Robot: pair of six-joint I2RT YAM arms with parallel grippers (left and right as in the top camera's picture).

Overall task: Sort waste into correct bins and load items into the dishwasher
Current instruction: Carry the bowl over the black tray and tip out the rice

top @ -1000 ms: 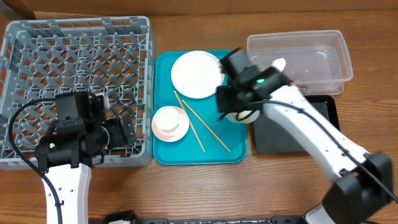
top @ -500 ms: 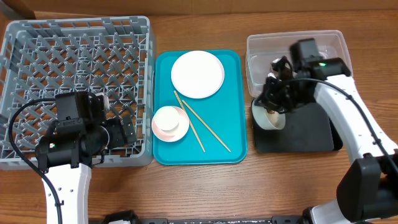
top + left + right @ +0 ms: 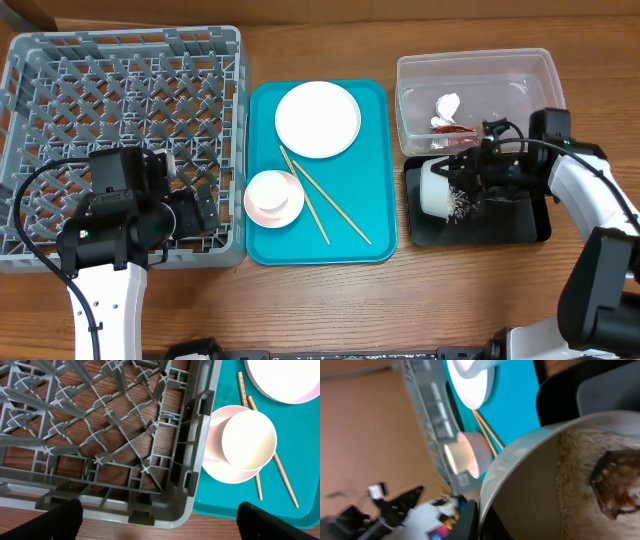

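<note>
My right gripper [image 3: 472, 170] is shut on the rim of the pale grey-green bowl [image 3: 436, 187], held tipped on its side over the black tray [image 3: 520, 225]. White rice grains [image 3: 461, 205] lie below its mouth. In the right wrist view, rice and a brown lump [image 3: 615, 480] cling inside the bowl [image 3: 530, 485]. The red-and-white wrapper [image 3: 447, 112] lies in the clear tub [image 3: 530, 70]. The white plate [image 3: 317, 119], the pinkish-white bowl [image 3: 262, 210] holding the small white cup [image 3: 272, 192], and two chopsticks [image 3: 322, 203] sit on the teal tray. My left gripper [image 3: 190, 215] is open over the grey dish rack [image 3: 120, 90] at its near right corner.
The teal serving tray [image 3: 375, 225] lies between the rack and the bins. The left wrist view shows the rack's corner wall [image 3: 192, 460], the pinkish bowl [image 3: 220, 467] with the cup [image 3: 248, 441] and chopsticks [image 3: 278, 467] just right of it. Bare wood table runs along the front.
My right arm carried the grey-green bowl from the teal tray to above the black tray and tipped it on its side; rice now shows below it. The left arm has not moved.
</note>
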